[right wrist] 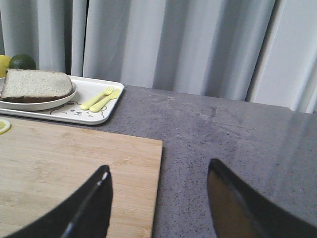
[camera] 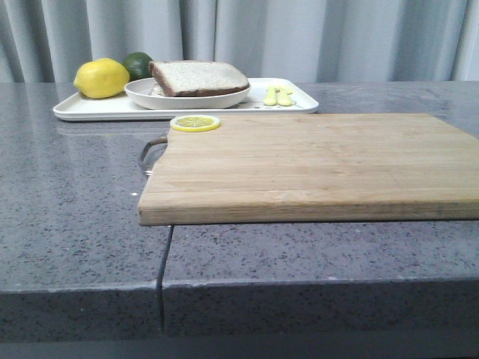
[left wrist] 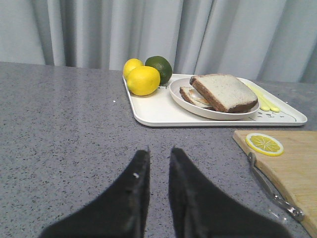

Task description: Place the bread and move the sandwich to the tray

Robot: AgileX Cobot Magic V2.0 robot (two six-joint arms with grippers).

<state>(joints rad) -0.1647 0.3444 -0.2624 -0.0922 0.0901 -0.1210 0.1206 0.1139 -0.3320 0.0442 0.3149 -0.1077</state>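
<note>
Both arms idle: left end effector (left wrist: 157,163) nearly closed and empty above the table (left wrist: 59,129), right end effector (right wrist: 158,193) spread wide, empty. Bread (camera: 199,77) tops the sandwich (left wrist: 220,93) on its plate (camera: 187,97), which sits on the tray (camera: 97,111). Task looks finished; nothing further seems needed.

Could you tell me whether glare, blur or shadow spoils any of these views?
Front view: soft, even light, faint sheen on the countertop, sandwich sharp. Left wrist view: near-closed left gripper dark and blurred. Right wrist view: open right gripper blurred, pale glare on the counter beyond.
</note>
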